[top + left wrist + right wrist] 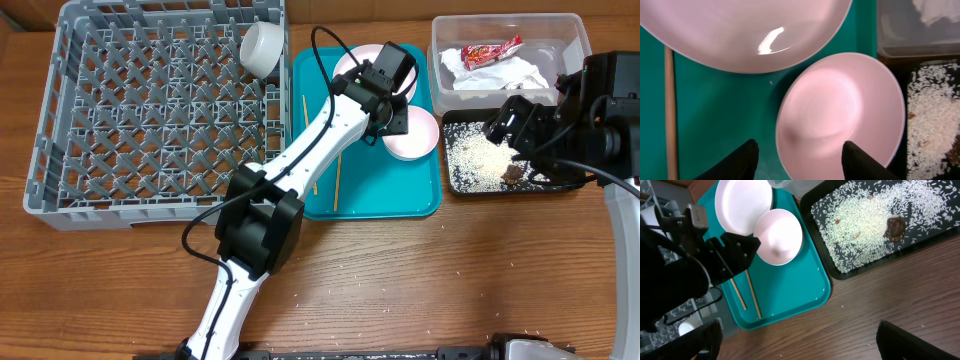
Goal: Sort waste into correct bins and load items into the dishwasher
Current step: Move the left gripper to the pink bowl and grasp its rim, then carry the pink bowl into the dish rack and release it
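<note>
Overhead: wrapper and napkin fill the clear tub at 2 o'clock, rice the black tray; one white bowl sits in the rack. Left wrist: left gripper jaws apart around the second bowl, unclamped. Right wrist: right gripper wide, empty; plate and chopsticks lie unloaded on the teal tray

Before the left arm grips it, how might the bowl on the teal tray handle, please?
The bowl looks rigid and smooth, so probably slippery when pinched. Sitting upright on the tray, it likely won't roll; a rim grip might tilt it.

Overhead straight down; wrist views closer, sharing white bowl.
</note>
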Controlling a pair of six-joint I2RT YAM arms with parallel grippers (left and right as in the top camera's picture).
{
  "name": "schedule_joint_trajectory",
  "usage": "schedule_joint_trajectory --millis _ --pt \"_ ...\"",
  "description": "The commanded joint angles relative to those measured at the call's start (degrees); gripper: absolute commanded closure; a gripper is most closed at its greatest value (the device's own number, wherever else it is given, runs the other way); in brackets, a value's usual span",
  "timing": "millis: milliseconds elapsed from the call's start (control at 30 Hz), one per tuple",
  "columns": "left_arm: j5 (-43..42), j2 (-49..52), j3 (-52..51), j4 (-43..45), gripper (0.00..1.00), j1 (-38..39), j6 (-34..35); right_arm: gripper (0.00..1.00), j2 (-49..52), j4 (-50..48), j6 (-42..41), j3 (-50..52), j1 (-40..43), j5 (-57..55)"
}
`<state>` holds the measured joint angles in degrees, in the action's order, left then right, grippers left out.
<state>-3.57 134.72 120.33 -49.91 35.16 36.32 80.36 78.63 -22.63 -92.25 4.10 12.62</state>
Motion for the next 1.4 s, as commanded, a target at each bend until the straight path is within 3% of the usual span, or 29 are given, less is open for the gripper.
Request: schedule_joint_trajectory --millis 0,67,100,300,533,800,933,1067,1200,1367 --pt "0.98 3.80 -0.17 -0.48 0.46 -0.20 3.43 0.00 -0.13 -0.28 0.17 -0.66 0.07 -0.59" --pt "0.72 4.70 -0.17 -0.61 0.46 -0.20 3.58 0.00 -0.13 -0.26 0.17 -0.66 0.07 -0.59" --pt "0.74 5.11 -0.17 -0.85 0.51 -0.20 3.56 0.00 -0.13 -0.28 0.17 -0.66 0.07 -0.59" --pt "0.76 5.11 -0.17 -1.27 0.96 -0.37 3.52 0.00 -0.13 -0.28 0.17 -0.66 0.07 -0.59" --pt "0.70 1.68 0.02 -4.35 0.96 -2.99 2.62 0.00 -0.13 -0.28 0.17 -0.66 0.07 -0.59" --pt "5.40 -15.54 0.24 -13.81 0.96 -10.21 -12.15 0.00 -0.13 -0.26 0.17 -0.66 0.07 -0.59" --pt "25.51 -22.69 0.22 -20.35 0.96 -12.81 -13.79 0.00 -0.13 -0.26 0.17 -0.66 0.07 -0.59" --pt "55.41 -21.79 0.13 -25.05 0.96 -12.98 -8.07 0.00 -0.13 -0.26 0.17 -0.66 0.07 -0.59" --pt "68.30 -17.33 0.11 -25.20 0.96 -13.07 -1.55 0.00 -0.13 -0.26 0.17 -0.66 0.07 -0.59" --pt "76.50 -9.62 0.13 -25.33 0.96 -13.11 -0.46 0.00 -0.13 -0.28 0.17 -0.66 0.07 -0.59"
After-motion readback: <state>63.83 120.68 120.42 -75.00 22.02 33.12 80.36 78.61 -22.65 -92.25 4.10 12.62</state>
